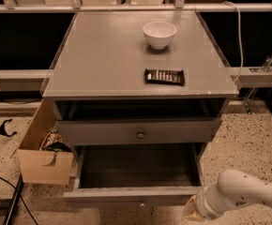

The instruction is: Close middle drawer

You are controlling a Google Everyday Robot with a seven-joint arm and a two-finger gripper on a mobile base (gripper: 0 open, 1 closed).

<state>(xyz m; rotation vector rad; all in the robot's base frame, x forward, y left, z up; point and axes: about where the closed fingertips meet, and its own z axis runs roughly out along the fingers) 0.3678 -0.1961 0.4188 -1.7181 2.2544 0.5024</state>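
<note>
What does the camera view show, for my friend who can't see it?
The middle drawer of a grey cabinet is pulled wide open, with the robot's pincer beside the right end of its front. On top sit a white bowl and a dark packet; a cardboard box stands beside the cabinet on the left.
</note>
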